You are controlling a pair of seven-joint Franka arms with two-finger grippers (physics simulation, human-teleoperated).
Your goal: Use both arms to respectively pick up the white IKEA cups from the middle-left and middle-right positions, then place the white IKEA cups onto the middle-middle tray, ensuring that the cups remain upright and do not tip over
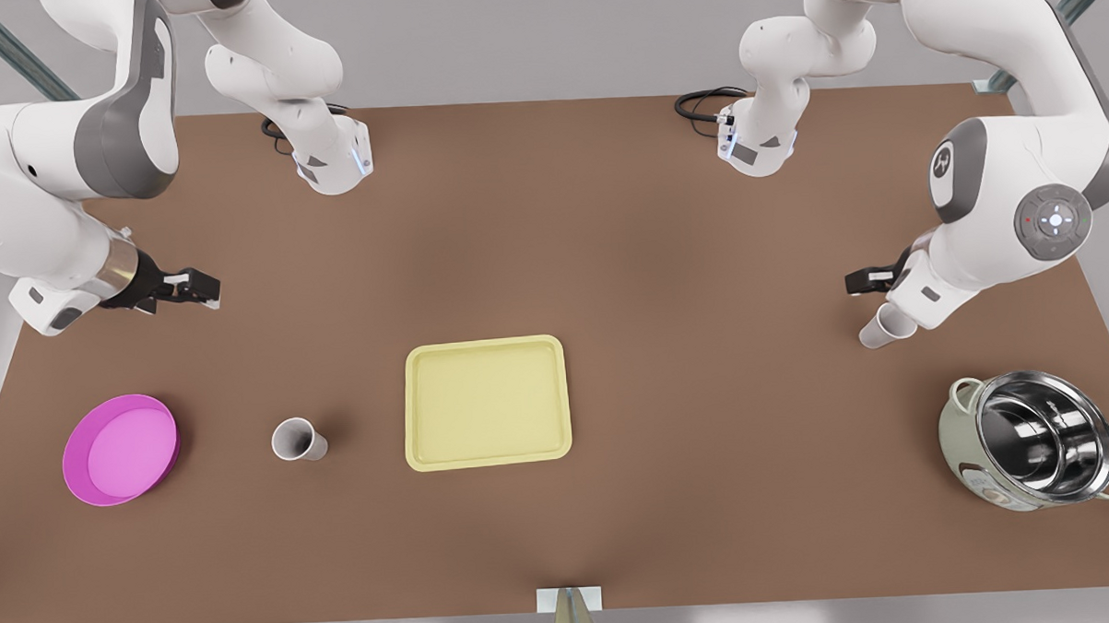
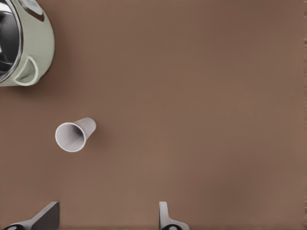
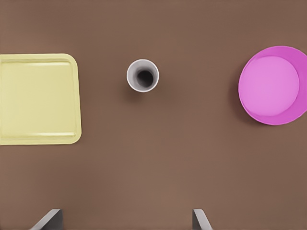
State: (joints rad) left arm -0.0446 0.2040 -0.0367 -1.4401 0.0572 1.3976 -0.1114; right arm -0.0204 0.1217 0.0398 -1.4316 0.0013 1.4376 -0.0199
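Note:
Two white IKEA cups stand on the brown table. One cup (image 1: 298,439) (image 3: 142,75) is between the magenta plate and the pale yellow tray (image 1: 487,401) (image 3: 38,98). My right gripper (image 1: 205,287) (image 3: 125,221) hovers open above the table at the front view's left, farther back than this cup. The other cup (image 1: 884,326) (image 2: 74,135) sits at the front view's right, just beside and below the left arm's wrist. My left gripper (image 1: 860,281) (image 2: 105,220) is open above the table close to this cup, not touching it. The tray holds nothing.
A round magenta plate (image 1: 121,448) (image 3: 274,85) lies near the front view's left edge. A pale green pot with a shiny steel inside (image 1: 1029,442) (image 2: 24,43) stands at the front right. Both arm bases (image 1: 332,158) (image 1: 756,143) sit at the table's back.

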